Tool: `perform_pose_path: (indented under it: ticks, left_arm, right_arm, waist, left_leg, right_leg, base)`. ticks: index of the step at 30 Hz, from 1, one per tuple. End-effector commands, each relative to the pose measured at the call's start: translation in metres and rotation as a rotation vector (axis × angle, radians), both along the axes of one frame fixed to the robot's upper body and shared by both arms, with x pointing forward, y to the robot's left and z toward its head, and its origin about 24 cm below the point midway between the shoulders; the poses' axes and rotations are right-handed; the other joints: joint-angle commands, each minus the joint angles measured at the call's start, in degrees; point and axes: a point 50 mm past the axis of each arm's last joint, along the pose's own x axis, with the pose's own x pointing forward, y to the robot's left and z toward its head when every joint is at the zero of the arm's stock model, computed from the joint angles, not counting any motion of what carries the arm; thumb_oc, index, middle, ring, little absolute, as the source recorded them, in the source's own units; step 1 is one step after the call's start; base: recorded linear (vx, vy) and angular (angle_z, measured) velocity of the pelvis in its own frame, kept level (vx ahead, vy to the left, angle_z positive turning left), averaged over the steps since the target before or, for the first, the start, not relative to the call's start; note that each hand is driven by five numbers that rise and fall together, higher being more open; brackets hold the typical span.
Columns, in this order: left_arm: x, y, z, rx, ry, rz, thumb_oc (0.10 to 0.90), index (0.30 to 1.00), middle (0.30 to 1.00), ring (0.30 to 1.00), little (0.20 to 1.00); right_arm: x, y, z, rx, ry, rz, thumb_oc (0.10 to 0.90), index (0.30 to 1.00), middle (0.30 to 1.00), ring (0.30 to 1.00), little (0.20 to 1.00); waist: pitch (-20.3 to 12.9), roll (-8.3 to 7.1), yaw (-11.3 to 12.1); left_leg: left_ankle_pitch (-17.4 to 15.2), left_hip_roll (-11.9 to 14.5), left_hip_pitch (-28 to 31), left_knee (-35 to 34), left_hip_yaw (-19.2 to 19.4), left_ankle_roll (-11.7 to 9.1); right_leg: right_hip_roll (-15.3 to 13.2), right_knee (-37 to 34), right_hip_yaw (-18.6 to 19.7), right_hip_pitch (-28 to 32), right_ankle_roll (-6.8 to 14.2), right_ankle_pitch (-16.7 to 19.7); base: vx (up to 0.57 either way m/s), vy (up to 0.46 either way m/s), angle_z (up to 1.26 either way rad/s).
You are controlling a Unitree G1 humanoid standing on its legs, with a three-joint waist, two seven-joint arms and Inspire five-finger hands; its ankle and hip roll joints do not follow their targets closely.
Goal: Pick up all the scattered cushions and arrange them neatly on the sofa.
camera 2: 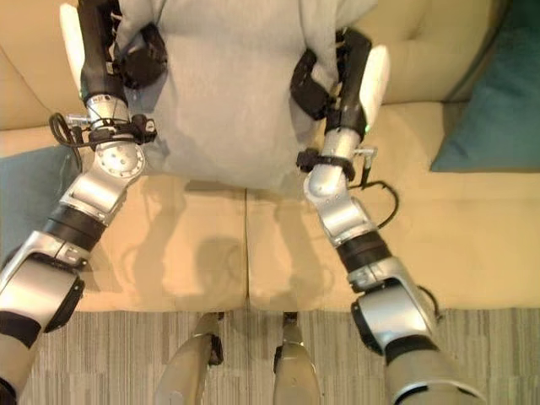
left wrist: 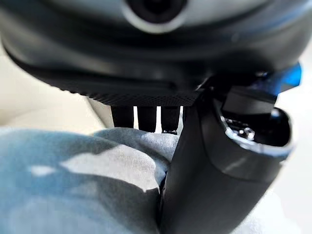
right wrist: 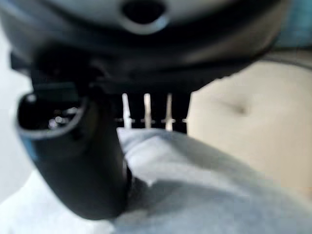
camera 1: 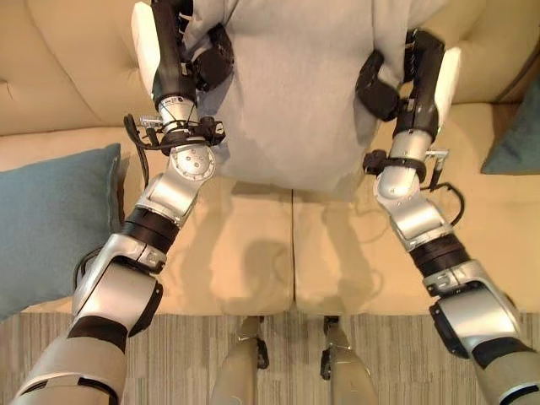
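I hold a large light grey cushion [camera 1: 295, 93] upright in front of the beige sofa's backrest, its lower edge just above the seat. My left hand [camera 1: 213, 64] grips its left edge and my right hand [camera 1: 376, 88] grips its right edge. In the left wrist view the thumb [left wrist: 204, 170] presses on the grey cloth [left wrist: 97, 185] with the fingers behind it. The right wrist view shows the same pinch, thumb [right wrist: 83, 161] over cloth [right wrist: 195, 185]. A teal cushion [camera 1: 51, 228] lies on the seat at the left. Another teal cushion [camera 2: 489, 101] leans at the right.
The beige sofa seat [camera 1: 253, 253] spreads below the grey cushion, with a seam down its middle. A striped rug [camera 2: 126, 354] lies in front of the sofa's front edge.
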Motion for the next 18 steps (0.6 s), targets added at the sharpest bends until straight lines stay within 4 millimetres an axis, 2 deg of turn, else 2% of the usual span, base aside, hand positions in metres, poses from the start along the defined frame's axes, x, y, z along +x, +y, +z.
perform_pose_path:
  ticks: [1,3,7,9,11,14,15,16,18]
  left_arm:
    - [-0.02,-0.042,0.08,0.106,-0.293,-0.111,0.4,0.3,0.3,0.3,0.3]
    - [-0.018,-0.046,0.083,0.084,-0.288,-0.114,0.4,0.3,0.3,0.3,0.3]
    - [-0.011,-0.047,0.081,0.04,-0.253,-0.096,0.4,0.3,0.3,0.3,0.3]
    - [-0.002,-0.04,0.067,0.06,-0.188,-0.058,0.4,0.3,0.3,0.3,0.3]
    - [0.001,-0.041,0.06,0.059,-0.163,-0.052,0.4,0.3,0.3,0.3,0.3]
    - [0.01,-0.041,0.036,0.032,-0.082,-0.024,0.4,0.3,0.3,0.3,0.3]
    - [0.01,-0.041,0.036,0.032,-0.082,-0.024,0.4,0.3,0.3,0.3,0.3]
    - [0.014,-0.034,0.03,0.066,-0.042,0.028,0.4,0.3,0.3,0.3,0.3]
    - [0.014,-0.034,0.03,0.066,-0.042,0.028,0.4,0.3,0.3,0.3,0.3]
  right_arm:
    - [-0.052,0.053,0.132,-0.148,-0.559,0.04,0.4,0.3,0.3,0.3,0.3]
    - [-0.054,0.06,0.147,-0.215,-0.593,-0.011,0.4,0.3,0.3,0.3,0.3]
    - [-0.049,0.072,0.15,-0.273,-0.579,-0.038,0.4,0.3,0.3,0.3,0.3]
    - [-0.037,0.072,0.137,-0.276,-0.515,-0.053,0.4,0.3,0.3,0.3,0.3]
    - [-0.035,0.069,0.132,-0.259,-0.507,-0.063,0.4,0.3,0.3,0.3,0.3]
    - [-0.022,0.066,0.11,-0.252,-0.447,-0.1,0.4,0.3,0.3,0.3,0.3]
    - [-0.022,0.066,0.11,-0.251,-0.447,-0.1,0.4,0.3,0.3,0.3,0.3]
    - [-0.016,0.066,0.101,-0.228,-0.409,-0.091,0.4,0.3,0.3,0.3,0.3]
    - [-0.016,0.066,0.101,-0.228,-0.409,-0.091,0.4,0.3,0.3,0.3,0.3]
  waist:
    - [-2.0,-0.65,0.5]
    - [-2.0,-0.6,0.6]
    - [-2.0,-1.26,0.4]
    - [-1.9,-1.59,0.0]
    - [-2.0,-1.73,-0.1]
    - [-2.4,-2.21,-0.5]
    - [-2.5,-2.21,-0.5]
    - [-2.8,-2.43,-0.7]
    - [-2.8,-2.44,-0.7]
  left_leg:
    - [-5.9,0.4,1.3,0.1,-1.1,-4.1]
    - [-5.5,0.6,-0.1,0.1,-1.2,-4.5]
    - [-4.9,0.9,-2.1,0.1,-1.3,-4.9]
    - [-4.5,1.1,-3.0,0.1,-1.3,-5.1]
    - [-4.5,1.1,-3.1,0.1,-1.5,-5.2]
    - [-4.5,1.0,-3.6,0.1,-1.8,-5.4]
    - [-4.5,1.0,-3.7,0.1,-1.8,-5.4]
    - [-4.5,1.1,-4.2,0.1,-1.7,-5.5]
    - [-4.4,1.1,-4.3,0.1,-1.7,-5.5]
  right_leg:
    - [-1.5,3.8,-0.1,-0.6,1.2,-5.5]
    - [-1.3,2.9,-0.1,-1.8,1.4,-4.8]
    - [-0.7,1.9,0.1,-3.6,1.4,-3.8]
    - [-0.5,1.2,0.3,-4.3,1.5,-3.2]
    - [-0.4,1.0,0.3,-4.3,1.4,-3.1]
    - [-0.2,0.6,0.2,-5.1,1.5,-2.7]
    - [-0.3,0.6,0.2,-5.1,1.5,-2.7]
    - [-0.2,0.5,0.4,-5.8,1.5,-2.4]
    - [-0.2,0.5,0.4,-5.9,1.5,-2.4]
  base:
    - [-0.04,-0.021,0.04]
    - [-0.04,-0.033,-0.03]
    - [-0.03,-0.036,-0.19]
    - [-0.01,-0.009,0.11]
    - [0.01,-0.028,0.24]
    - [0.01,-0.024,-0.06]
    - [0.0,-0.012,-0.24]
    - [0.0,-0.005,-0.18]
    - [0.0,-0.008,0.06]
